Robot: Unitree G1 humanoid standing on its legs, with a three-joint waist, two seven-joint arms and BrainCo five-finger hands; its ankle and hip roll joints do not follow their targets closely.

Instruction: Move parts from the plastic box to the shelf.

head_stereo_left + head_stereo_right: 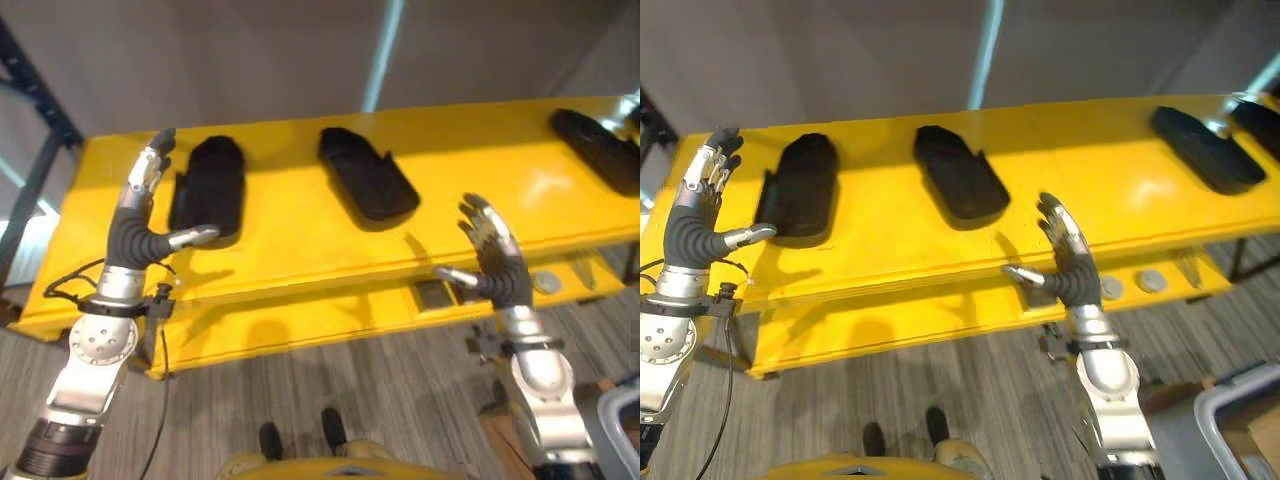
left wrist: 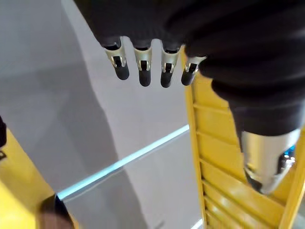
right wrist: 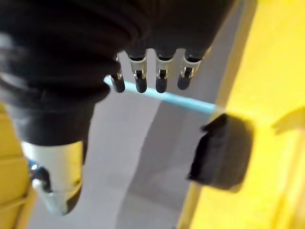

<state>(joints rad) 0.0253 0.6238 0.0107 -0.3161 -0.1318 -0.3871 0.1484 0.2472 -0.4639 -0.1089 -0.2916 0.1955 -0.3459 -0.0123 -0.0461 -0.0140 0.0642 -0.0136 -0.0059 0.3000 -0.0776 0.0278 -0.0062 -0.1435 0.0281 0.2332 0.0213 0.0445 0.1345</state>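
On the yellow shelf [image 1: 300, 215], several black parts are seen lying flat on its top surface. One black part [image 1: 208, 186] lies toward the left, a second black part [image 1: 366, 174] lies near the middle, turned at a slant, and a third black part [image 1: 600, 148] lies at the far right end of the shelf; in the right eye view a further dark part [image 1: 1258, 118] is partly seen just beside it at the edge. The first three parts are set well apart from one another. The left hand [image 1: 140, 225] is raised at the left end of the shelf, just beside the leftmost part, with its fingers straight and spread and its thumb stretched toward that part; nothing is held in it. The right hand [image 1: 1068, 262] is raised in front of the near edge of the shelf, to the right of the middle part, with fingers likewise straight and relaxed and nothing gripped. Below the top surface, a lower yellow ledge [image 1: 940, 315] is seen, carrying small grey round pieces [image 1: 1130, 284] at its right. Grey wood-patterned floor [image 1: 330, 390] lies nearest, and a grey wall [image 1: 250, 60] stands behind the shelf.
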